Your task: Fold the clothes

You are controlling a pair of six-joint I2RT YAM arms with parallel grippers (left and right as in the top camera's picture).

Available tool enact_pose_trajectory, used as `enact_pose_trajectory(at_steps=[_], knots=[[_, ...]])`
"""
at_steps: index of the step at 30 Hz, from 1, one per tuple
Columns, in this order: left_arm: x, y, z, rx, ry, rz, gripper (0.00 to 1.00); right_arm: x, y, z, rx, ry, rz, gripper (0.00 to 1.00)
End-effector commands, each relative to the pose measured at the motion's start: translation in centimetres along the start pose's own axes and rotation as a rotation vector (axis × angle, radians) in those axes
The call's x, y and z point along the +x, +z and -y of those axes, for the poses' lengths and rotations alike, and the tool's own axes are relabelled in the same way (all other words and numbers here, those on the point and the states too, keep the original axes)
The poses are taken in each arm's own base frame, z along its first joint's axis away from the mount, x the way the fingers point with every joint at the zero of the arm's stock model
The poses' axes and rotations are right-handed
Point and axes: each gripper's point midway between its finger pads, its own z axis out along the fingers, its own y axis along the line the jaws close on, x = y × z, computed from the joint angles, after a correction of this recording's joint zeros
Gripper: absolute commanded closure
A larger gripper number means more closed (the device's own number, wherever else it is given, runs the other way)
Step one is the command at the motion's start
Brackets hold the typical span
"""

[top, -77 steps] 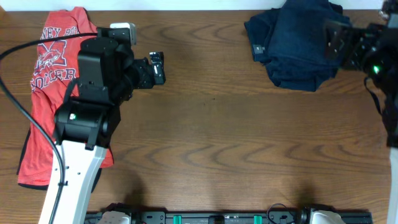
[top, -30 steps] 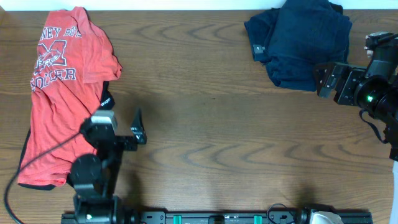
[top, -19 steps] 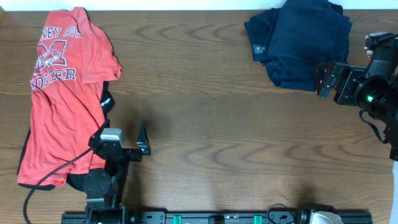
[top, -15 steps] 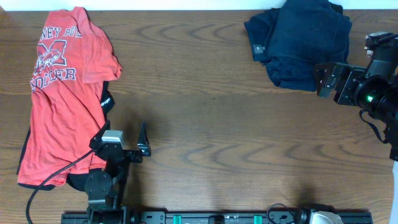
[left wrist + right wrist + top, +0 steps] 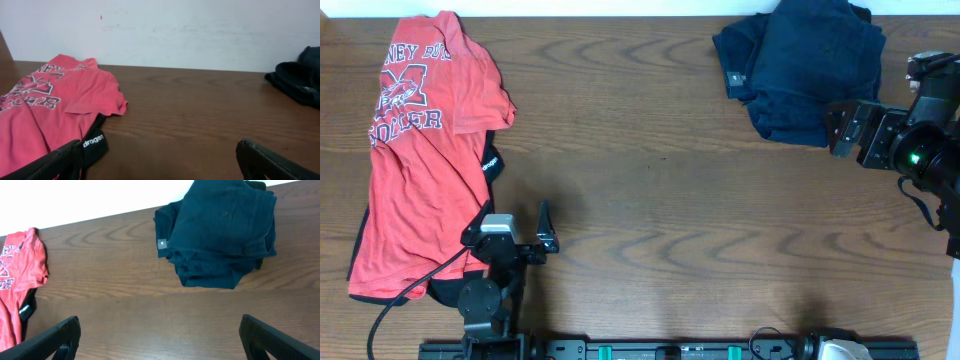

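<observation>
A folded pile of dark navy clothes (image 5: 800,65) lies at the back right of the wooden table (image 5: 660,200). It also shows in the right wrist view (image 5: 220,230) and at the far right of the left wrist view (image 5: 300,80). My right gripper (image 5: 838,130) is open and empty, just to the right of the pile's front corner, not touching it; its fingers (image 5: 160,340) frame bare wood. My left gripper (image 5: 510,228) is open and empty near the front left edge, its fingers (image 5: 160,165) well above the table.
A red printed T-shirt (image 5: 420,140) lies spread at the left, also in the left wrist view (image 5: 45,115) and the right wrist view (image 5: 17,275). A black garment with a white label (image 5: 492,160) pokes out from under it (image 5: 92,145). A white wall runs behind the table.
My left arm has drawn back from the red shirt at the back left to the front edge. My right gripper has pulled off the navy pile toward the front, then stayed still.
</observation>
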Motion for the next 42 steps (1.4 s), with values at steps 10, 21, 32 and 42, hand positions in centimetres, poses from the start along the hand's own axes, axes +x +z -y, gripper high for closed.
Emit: enact_pose_trajectory(at_steps=[10, 21, 32, 42], knots=[[1.6, 0.0, -0.1, -0.001, -0.001, -0.056, 0.02, -0.3, -0.3, 0.0, 0.001, -0.015, 0.012, 0.01], [1.6, 0.0, -0.1, -0.001, -0.001, -0.056, 0.02, -0.3, -0.3, 0.0, 0.001, -0.015, 0.012, 0.01], [1.6, 0.0, -0.1, -0.001, -0.001, -0.056, 0.02, -0.3, -0.3, 0.0, 0.001, -0.015, 0.012, 0.01], [1.6, 0.0, -0.1, -0.001, -0.001, -0.056, 0.02, 0.6, 0.6, 1.0, 0.046, -0.024, -0.022, 0.01]])
